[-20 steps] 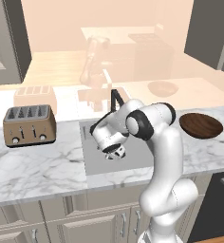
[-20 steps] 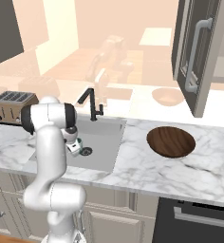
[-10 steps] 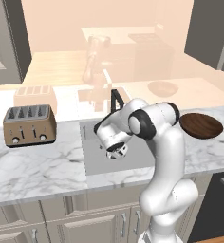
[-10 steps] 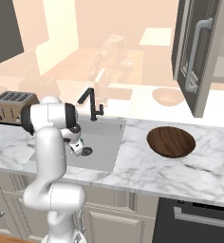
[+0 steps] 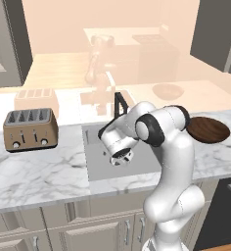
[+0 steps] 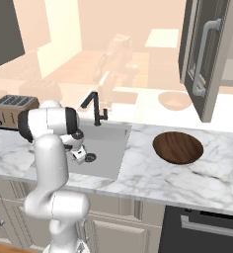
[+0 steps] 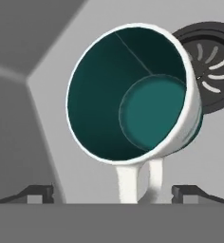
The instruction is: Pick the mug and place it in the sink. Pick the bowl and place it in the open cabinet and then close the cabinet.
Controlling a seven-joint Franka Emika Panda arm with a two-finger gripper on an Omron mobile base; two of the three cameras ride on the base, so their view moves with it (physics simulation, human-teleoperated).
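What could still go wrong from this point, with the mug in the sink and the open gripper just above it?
1. The mug stands upright in the sink beside the drain, its white handle between the open gripper's fingertips; lifting off crookedly could snag it.
2. Standing upright, it may tip over.
3. The bowl sits under the cabinet door; raising it could strike the door.

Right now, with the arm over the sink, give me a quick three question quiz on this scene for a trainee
1. True or false: the gripper is open.
2. Where does the mug sit? A) on the toaster B) in the sink C) in the cabinet
3. Fill in: the bowl rests on the ____.

Key: 1 true. 2 B, beside the drain. 3 counter, to the right of the sink.
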